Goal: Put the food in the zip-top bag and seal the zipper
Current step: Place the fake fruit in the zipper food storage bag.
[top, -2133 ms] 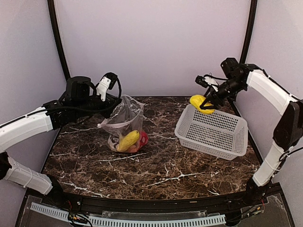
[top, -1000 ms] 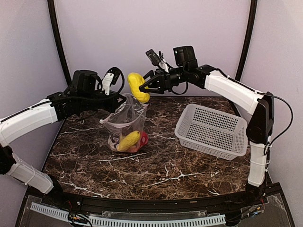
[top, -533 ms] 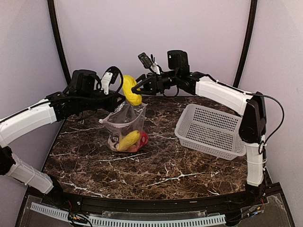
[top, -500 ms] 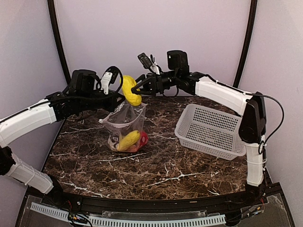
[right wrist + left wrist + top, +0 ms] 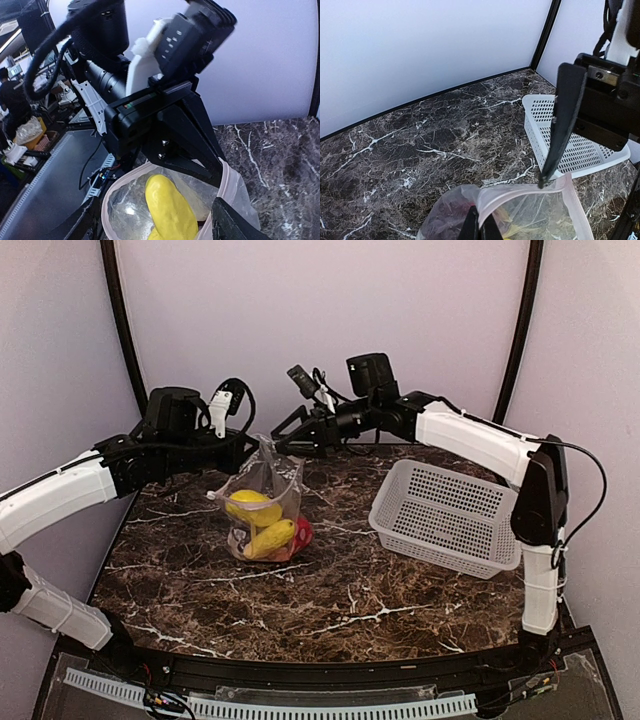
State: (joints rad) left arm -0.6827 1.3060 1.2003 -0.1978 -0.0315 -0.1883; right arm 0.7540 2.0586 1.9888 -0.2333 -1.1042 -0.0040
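The clear zip-top bag (image 5: 268, 490) stands on the marble table with its mouth held up. My left gripper (image 5: 248, 448) is shut on the bag's rim, and the left wrist view shows its fingers (image 5: 480, 227) pinching the pinkish zipper strip (image 5: 522, 192). My right gripper (image 5: 286, 436) is open and empty just above the bag mouth. A yellow piece (image 5: 250, 506) lies inside the bag on top of another yellow piece (image 5: 271, 537) and a red one (image 5: 303, 532). In the right wrist view the yellow piece (image 5: 170, 210) sits inside the open mouth, between my right gripper's (image 5: 155, 225) spread fingers.
The white perforated basket (image 5: 450, 515) stands to the right of the bag, with nothing showing in it; it also shows in the left wrist view (image 5: 585, 150). One right finger (image 5: 564, 125) hangs by the bag rim. Dark frame posts stand at the back corners.
The right gripper carried the yellow piece from the basket to the bag mouth, opened and let it go. The piece now lies inside the bag. The left gripper kept hold of the rim.
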